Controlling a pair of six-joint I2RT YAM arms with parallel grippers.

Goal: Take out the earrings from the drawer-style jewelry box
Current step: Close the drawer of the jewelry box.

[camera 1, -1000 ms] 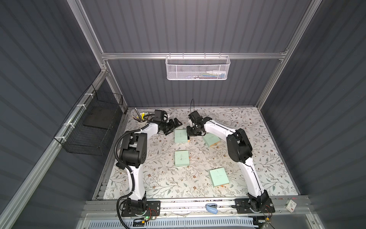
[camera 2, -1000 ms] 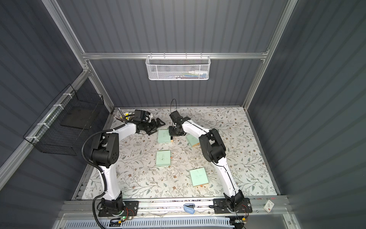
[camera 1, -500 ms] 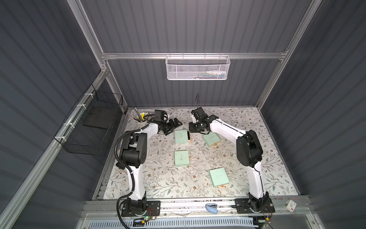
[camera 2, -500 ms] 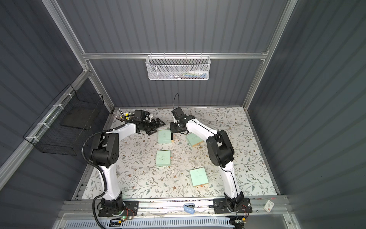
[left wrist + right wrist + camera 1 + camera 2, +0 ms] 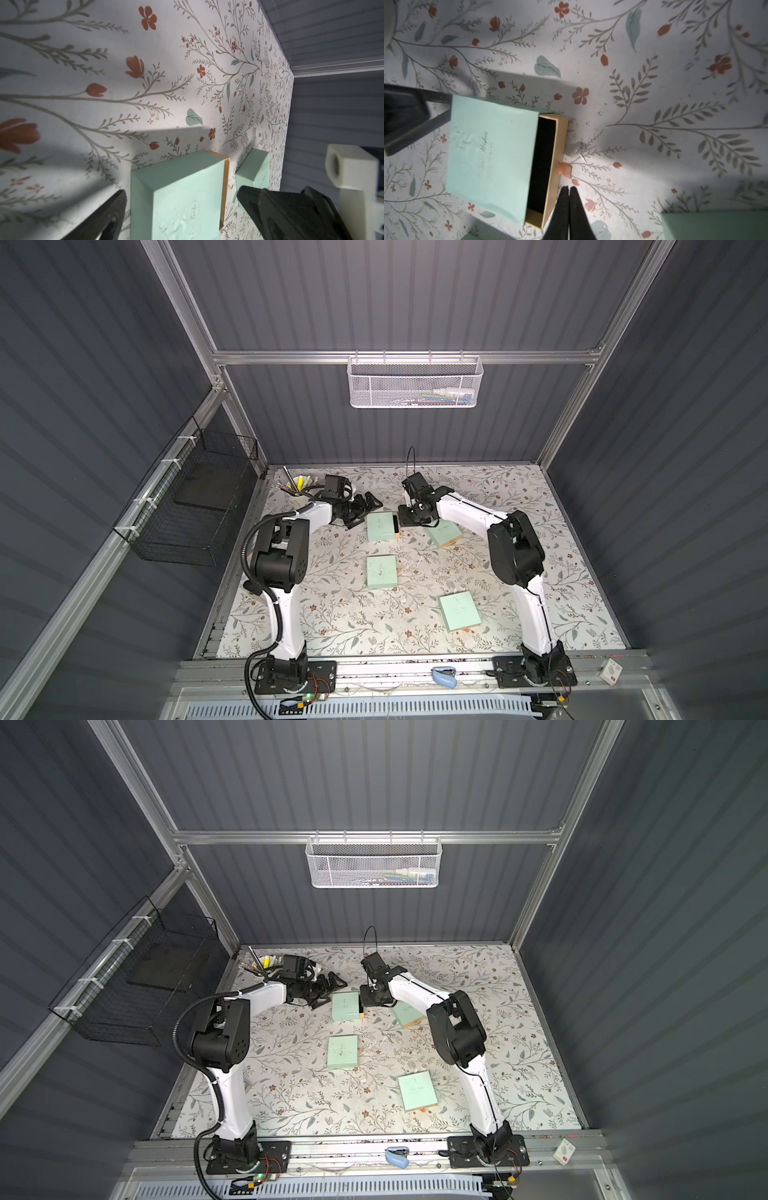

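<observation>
The jewelry box (image 5: pixel 379 526) is a mint green sleeve at the back of the table. Its tan drawer (image 5: pixel 550 164) is pulled partway out, and the part that shows is black and bare. A small stud earring (image 5: pixel 580 154) lies on the table just outside the drawer, near its orange pull tab (image 5: pixel 565 169). My right gripper (image 5: pixel 569 189) is shut with nothing between its fingers, beside the drawer's front; in both top views it (image 5: pixel 405 520) (image 5: pixel 365 999) sits at the box's right edge. My left gripper (image 5: pixel 181 192) (image 5: pixel 365 508) is open, straddling the box's left end.
Three more mint boxes lie on the floral table: one at the centre (image 5: pixel 381 576), one right of the open box (image 5: pixel 444 534), one nearer the front (image 5: pixel 460 611). A cup of pens (image 5: pixel 299 485) stands back left. Wire baskets hang on the back wall (image 5: pixel 415 381) and left wall (image 5: pixel 195 506).
My right gripper's fingers have closed the last small gap. The right arm's elbow has swung to the right and the gripper has shifted slightly along the drawer. The left arm has not moved.
</observation>
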